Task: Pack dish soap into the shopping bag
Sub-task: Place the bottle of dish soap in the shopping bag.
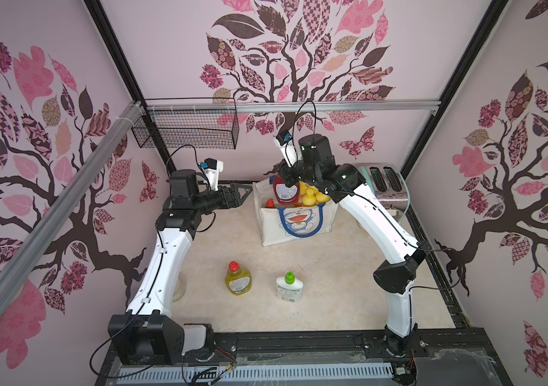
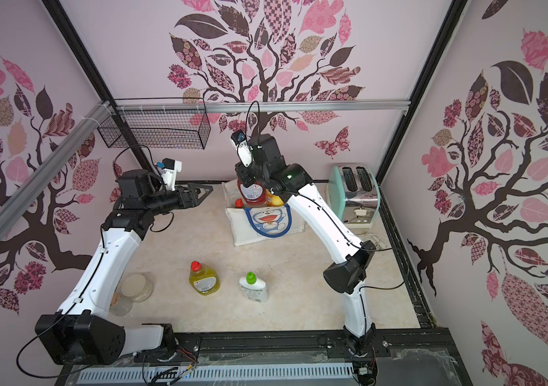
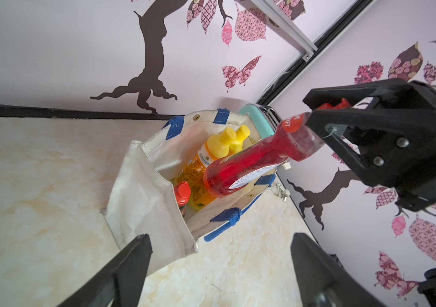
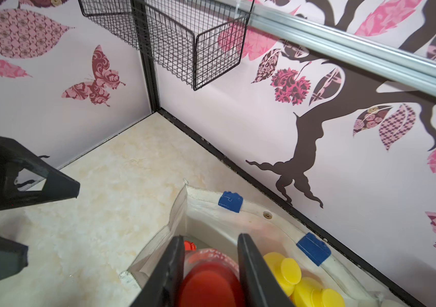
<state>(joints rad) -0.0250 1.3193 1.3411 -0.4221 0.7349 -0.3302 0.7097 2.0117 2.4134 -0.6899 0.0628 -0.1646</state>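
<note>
nearest, a yellow-green bottle (image 1: 238,279) with a red cap and a white bottle (image 1: 289,288) with a green cap stand upright on the desk (image 1: 332,300), near each other. beyond them the shopping bag (image 1: 294,227) sits open, with yellow-capped orange bottles (image 3: 212,151) and a small red-capped bottle (image 3: 182,194) inside. the right jaws are clamped on the cap end of a red bottle (image 3: 251,162), tilted over the bag's mouth. the left jaws, apart and empty, hang near the bag's side. a toaster (image 1: 387,185) stands at the back.
</note>
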